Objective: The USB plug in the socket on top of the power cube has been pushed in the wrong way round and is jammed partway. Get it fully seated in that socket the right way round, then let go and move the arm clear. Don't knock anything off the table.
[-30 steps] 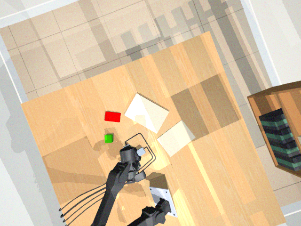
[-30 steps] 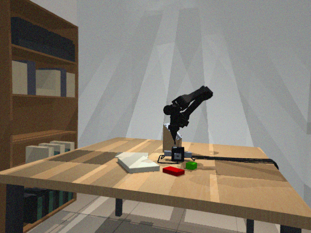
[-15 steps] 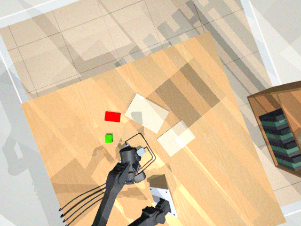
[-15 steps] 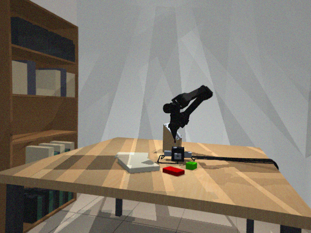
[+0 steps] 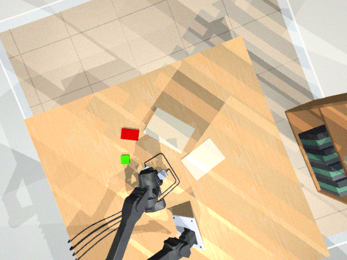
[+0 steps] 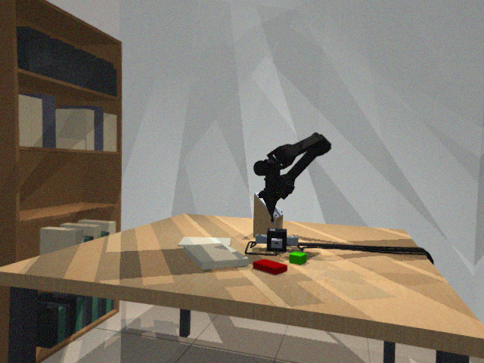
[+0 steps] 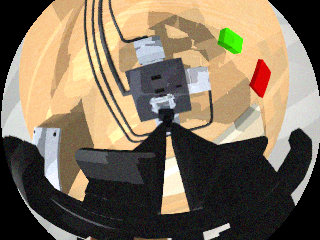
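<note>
The dark power cube (image 6: 271, 243) (image 7: 137, 90) stands on the table, with slots in its top face. My gripper (image 6: 272, 219) (image 7: 167, 127) is shut on the USB plug (image 7: 162, 103), a small pale piece at the fingertips over the near edge of the cube's top in the wrist view. In the exterior view the fingertips are just above the cube. The fingertips hide part of the plug. I cannot tell how deep it sits or whether it touches the socket. In the top view the arm hides most of the cube.
Pale plugs (image 7: 149, 50) (image 7: 199, 80) with black cables stick out of the cube's sides. A green block (image 5: 125, 159) (image 6: 297, 258) (image 7: 230, 41), a red block (image 5: 129, 134) (image 6: 269, 266) (image 7: 260, 78) and two pale flat items (image 5: 171, 127) (image 5: 204, 159) lie nearby. The arm's mount (image 5: 182, 209) stands behind.
</note>
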